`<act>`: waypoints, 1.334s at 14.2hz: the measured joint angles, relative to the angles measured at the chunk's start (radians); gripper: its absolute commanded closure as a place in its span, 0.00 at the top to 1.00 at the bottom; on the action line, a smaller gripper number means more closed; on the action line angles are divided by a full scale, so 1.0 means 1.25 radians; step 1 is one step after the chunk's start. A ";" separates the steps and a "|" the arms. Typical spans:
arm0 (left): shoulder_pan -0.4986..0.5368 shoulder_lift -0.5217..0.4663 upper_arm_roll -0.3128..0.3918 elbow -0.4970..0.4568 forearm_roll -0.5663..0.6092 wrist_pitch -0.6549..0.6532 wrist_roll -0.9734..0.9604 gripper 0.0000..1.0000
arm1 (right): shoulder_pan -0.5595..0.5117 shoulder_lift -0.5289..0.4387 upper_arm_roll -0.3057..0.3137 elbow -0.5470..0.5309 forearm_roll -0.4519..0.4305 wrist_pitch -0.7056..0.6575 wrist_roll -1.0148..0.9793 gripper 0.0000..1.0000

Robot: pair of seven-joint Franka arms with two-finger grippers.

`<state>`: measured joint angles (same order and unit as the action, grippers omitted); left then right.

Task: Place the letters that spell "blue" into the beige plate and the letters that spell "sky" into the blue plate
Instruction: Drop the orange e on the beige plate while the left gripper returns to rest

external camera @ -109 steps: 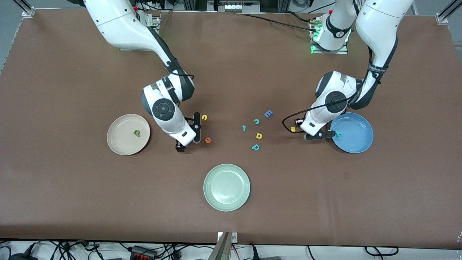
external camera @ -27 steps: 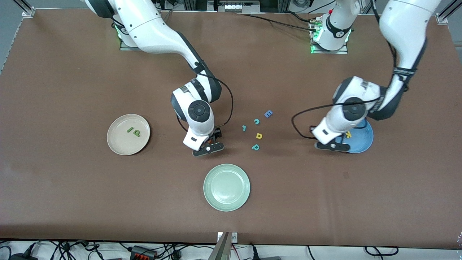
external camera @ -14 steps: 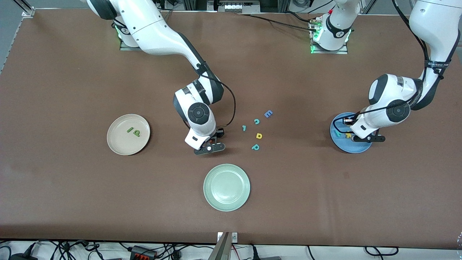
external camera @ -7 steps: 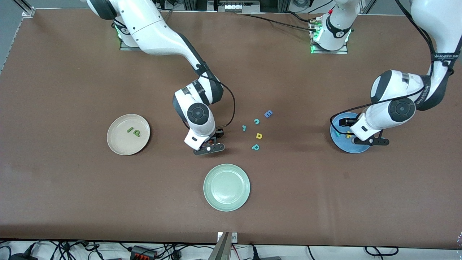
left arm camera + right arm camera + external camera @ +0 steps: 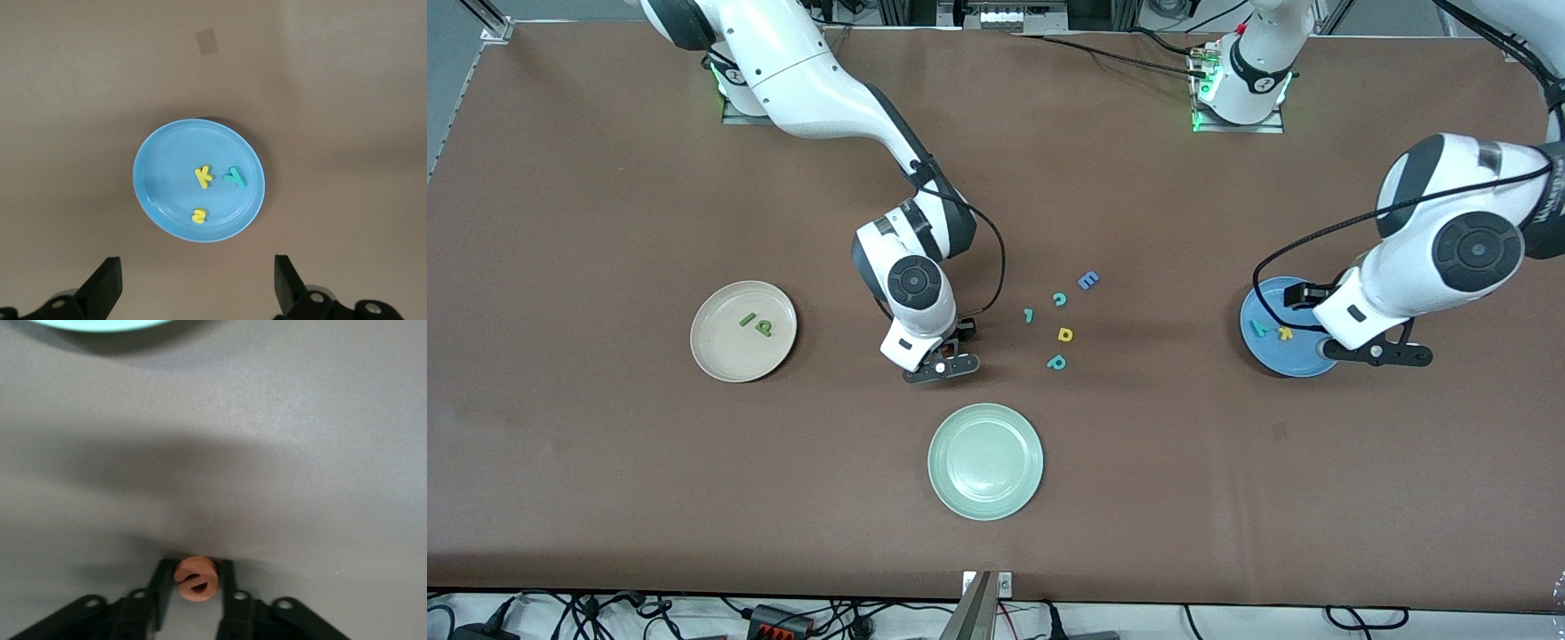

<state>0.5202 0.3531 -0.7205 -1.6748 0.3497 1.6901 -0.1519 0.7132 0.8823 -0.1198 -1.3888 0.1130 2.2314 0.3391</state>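
Brown desk (image 5: pixel 605 498). Lying directly on it: beige plate (image 5: pixel 716 360), blue plate (image 5: pixel 1272 360), pale green plate (image 5: pixel 985 460); between the beige and blue plates, loose foam letters: blue E (image 5: pixel 1088 281), teal c (image 5: pixel 1059 300), small teal letter (image 5: pixel 1029 315), yellow a (image 5: pixel 1064 334), teal p (image 5: pixel 1056 362).

Even overhead light, soft shadows under both arms, close wrist view blurred.
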 measured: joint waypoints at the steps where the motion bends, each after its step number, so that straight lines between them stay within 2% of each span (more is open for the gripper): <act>1: 0.000 -0.001 -0.001 0.037 0.000 -0.044 0.038 1.00 | -0.003 0.000 -0.002 0.002 0.000 0.000 0.000 0.00; 3: 0.004 -0.004 0.002 0.101 -0.031 -0.101 0.111 1.00 | -0.008 -0.002 -0.006 0.008 0.000 0.000 0.000 0.00; 5: -0.005 -0.026 0.040 0.130 -0.095 -0.114 0.144 1.00 | -0.016 -0.011 -0.011 0.015 0.000 -0.004 0.000 0.00; 7: -0.072 -0.071 0.142 0.135 -0.165 -0.115 0.160 1.00 | -0.048 -0.037 -0.017 0.021 0.000 -0.057 -0.001 0.00; 10: -0.272 -0.147 0.348 0.134 -0.202 -0.119 0.165 1.00 | -0.145 -0.098 -0.022 0.008 0.000 -0.187 -0.075 0.00; 12: -0.381 -0.188 0.458 0.121 -0.203 -0.114 0.164 1.00 | -0.222 -0.143 -0.022 -0.053 0.000 -0.208 -0.159 0.00; 13: -0.406 -0.208 0.488 0.103 -0.203 -0.092 0.164 1.00 | -0.253 -0.164 -0.022 -0.094 0.000 -0.208 -0.190 0.00; 16: -0.418 -0.264 0.510 0.030 -0.214 -0.015 0.166 1.00 | -0.290 -0.214 -0.035 -0.201 -0.002 -0.194 -0.247 0.00; 19: -0.427 -0.298 0.527 -0.017 -0.312 -0.008 0.169 1.00 | -0.303 -0.243 -0.064 -0.307 -0.002 -0.092 -0.311 0.00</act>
<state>-0.0136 -0.0194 -0.0614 -1.6967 -0.0404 1.6799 0.0593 0.3342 0.5780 -0.1996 -1.7721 0.1104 2.1163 -0.0500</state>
